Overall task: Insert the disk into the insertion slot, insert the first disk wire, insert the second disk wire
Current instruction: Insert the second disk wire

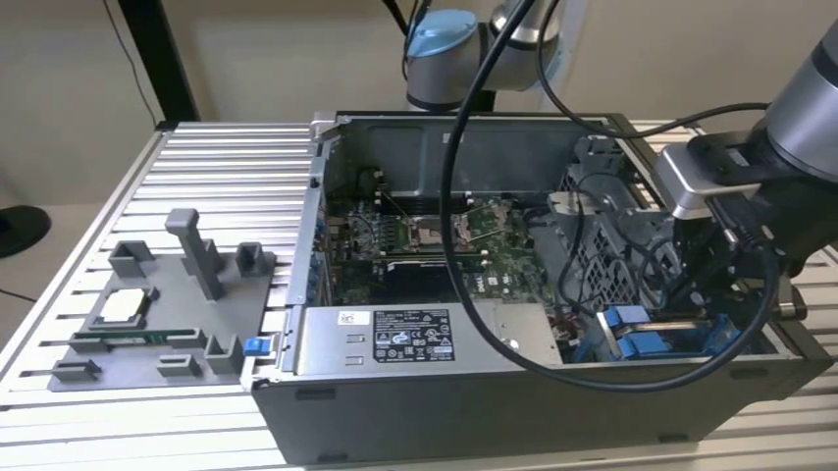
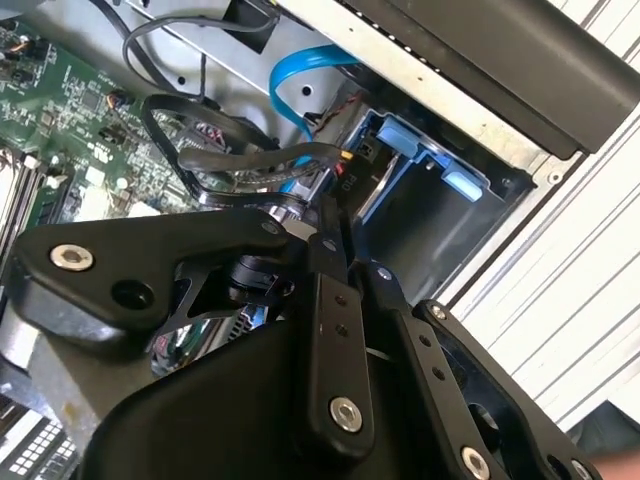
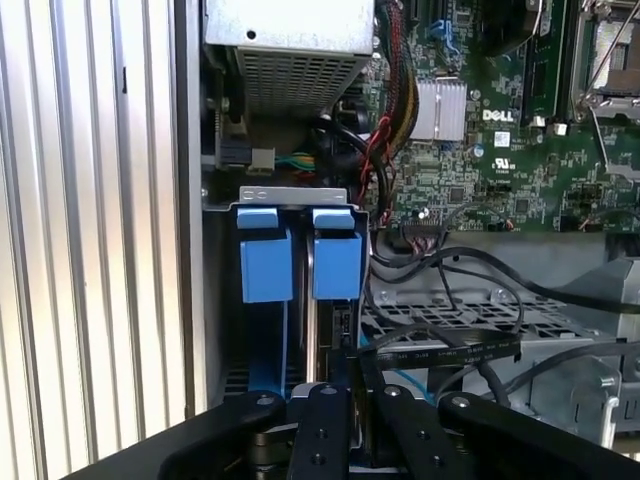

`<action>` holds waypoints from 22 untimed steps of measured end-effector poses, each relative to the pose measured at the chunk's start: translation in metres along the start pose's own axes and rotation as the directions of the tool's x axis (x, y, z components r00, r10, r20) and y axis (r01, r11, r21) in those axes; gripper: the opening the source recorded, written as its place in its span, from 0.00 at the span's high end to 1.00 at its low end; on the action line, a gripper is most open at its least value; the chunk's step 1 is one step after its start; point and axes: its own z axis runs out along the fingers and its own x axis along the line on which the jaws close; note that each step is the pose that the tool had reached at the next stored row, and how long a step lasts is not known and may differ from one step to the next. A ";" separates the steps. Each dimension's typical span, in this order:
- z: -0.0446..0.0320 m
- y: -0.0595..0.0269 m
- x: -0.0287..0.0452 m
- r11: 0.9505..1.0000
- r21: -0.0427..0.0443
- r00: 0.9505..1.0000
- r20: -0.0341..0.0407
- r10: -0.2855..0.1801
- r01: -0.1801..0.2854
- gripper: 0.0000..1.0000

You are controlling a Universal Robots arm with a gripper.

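pincer (image 3: 345, 385) pinched shut on a black wire connector | insertion slot (image 3: 297, 250) sits straight ahead, just past the tips | blue tabs run along the approach line

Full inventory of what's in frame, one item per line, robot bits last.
computer case: 1, grey, open, on the slatted table
slatted table: 1, silver, under everything
motherboard: 1, green, on the case floor
power-supply box: 1, grey with a black-and-white sticker, near front wall of the case
insertion slot: 1, grey bay with two blue tabs, by the case wall
cables: several, black, plus one blue, near the bay
parts fixture: 1, grey, on the table at the exterior view's left
gripper: 1, black, jaws close together over the bay
arm: 1, grey, at the exterior view's right
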 end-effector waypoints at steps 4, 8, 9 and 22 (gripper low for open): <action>0.0011 0.0001 -0.0003 1.000 0.000 1.000 0.000 0.000 0.000 1.00; 0.0013 0.0001 -0.0003 1.000 0.000 1.000 0.000 0.000 0.000 1.00; 0.0013 0.0001 -0.0003 1.000 0.000 1.000 0.000 0.000 0.000 1.00; 0.0076 0.0005 0.0012 1.000 0.001 1.000 -0.001 -0.001 0.001 1.00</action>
